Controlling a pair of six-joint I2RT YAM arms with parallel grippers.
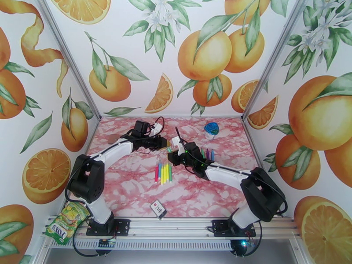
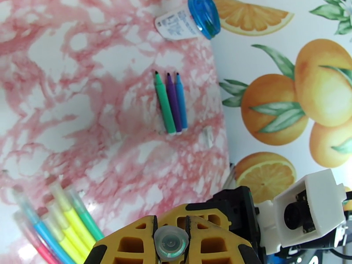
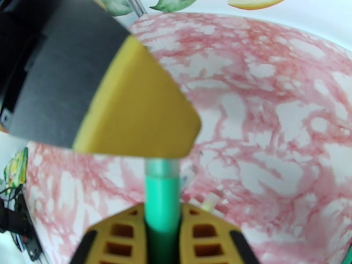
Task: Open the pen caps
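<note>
Above marble table [image 3: 286,128], green pen [image 3: 162,203] between fingers [image 3: 119,236]

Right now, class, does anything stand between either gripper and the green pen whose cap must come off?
Nothing visible does: the right gripper holds the green pen by its body, the left gripper clamps its cap.

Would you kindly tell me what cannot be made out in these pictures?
- Right wrist: far end of the green pen, hidden behind the left gripper's fingers.
- Left wrist: the pens at lower left, blurred and cut by the edge.
- Top external: the small card's print, too small.
</note>
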